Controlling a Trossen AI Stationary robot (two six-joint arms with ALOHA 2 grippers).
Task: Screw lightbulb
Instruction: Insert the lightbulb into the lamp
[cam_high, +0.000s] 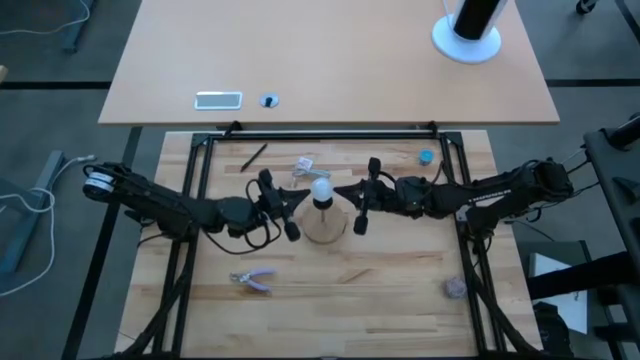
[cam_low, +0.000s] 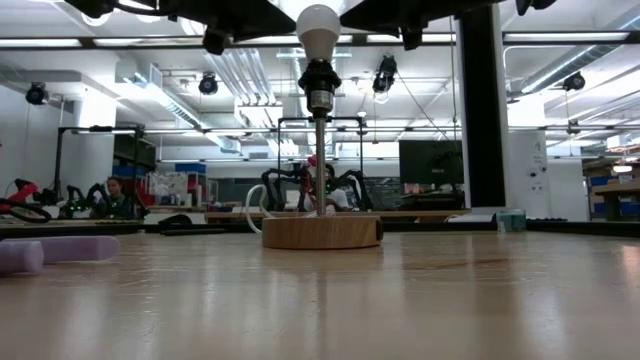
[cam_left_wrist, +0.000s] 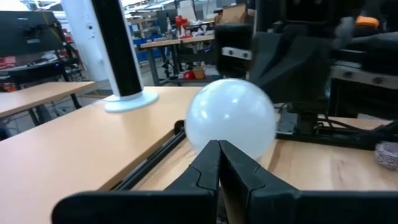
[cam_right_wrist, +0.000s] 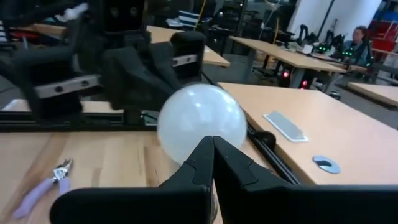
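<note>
The lightbulb (cam_high: 321, 189), a white frosted globe, stands upright in a black socket (cam_low: 320, 88). The socket tops a thin stem on a round wooden disc (cam_low: 320, 232) at mid-table. My left gripper (cam_high: 303, 198) comes level from the table's left, shut, with its tips at the globe (cam_left_wrist: 231, 118). My right gripper (cam_high: 340, 193) comes level from the right, also shut, tips at the globe's opposite side (cam_right_wrist: 200, 121). In the low view both grippers show as dark shapes beside the bulb (cam_low: 318, 25) at the picture's top. My left gripper lays its shut fingertips (cam_left_wrist: 211, 155) against the globe's lower left side (cam_left_wrist: 214, 134), level, from the table's left. The bulb stays upright in the socket. My right gripper lays its shut fingertips (cam_right_wrist: 219, 155) against the globe's lower right side (cam_right_wrist: 208, 127), level, from the table's right.
Purple-handled pliers (cam_high: 253, 281) lie near left of the disc and a greyish-purple ball (cam_high: 455, 288) lies near right. A coiled white cord (cam_high: 305, 165), a black pen (cam_high: 253, 157) and a small blue thing (cam_high: 427, 157) lie toward the far side, before the black frame rail (cam_high: 320, 135).
</note>
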